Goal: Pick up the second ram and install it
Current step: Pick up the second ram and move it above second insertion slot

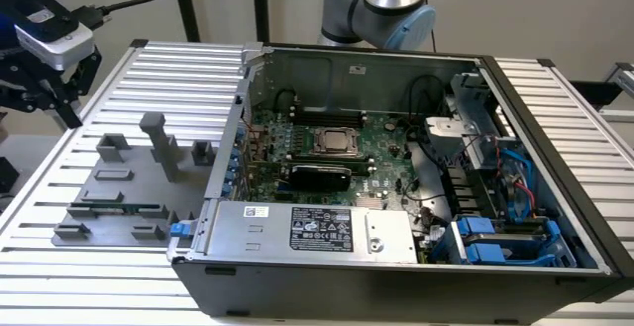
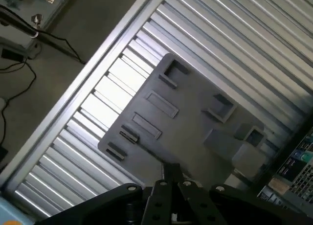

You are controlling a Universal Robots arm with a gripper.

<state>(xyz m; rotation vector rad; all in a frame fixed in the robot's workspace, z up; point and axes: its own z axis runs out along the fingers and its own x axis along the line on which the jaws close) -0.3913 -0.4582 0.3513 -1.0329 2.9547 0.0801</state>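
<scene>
While gripper (image 2: 171, 172) hangs above table (image 1: 178, 66) | fingers (image 2: 163, 187) pressed together, empty | second ram (image 1: 124, 209) on fixture (image 1: 104, 191)

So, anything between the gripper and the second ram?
Nothing visible. The gripper hangs beyond the far edge of the grey fixture; the second ram lies uncovered near its front edge, the tall post to the exterior view's right.
</scene>
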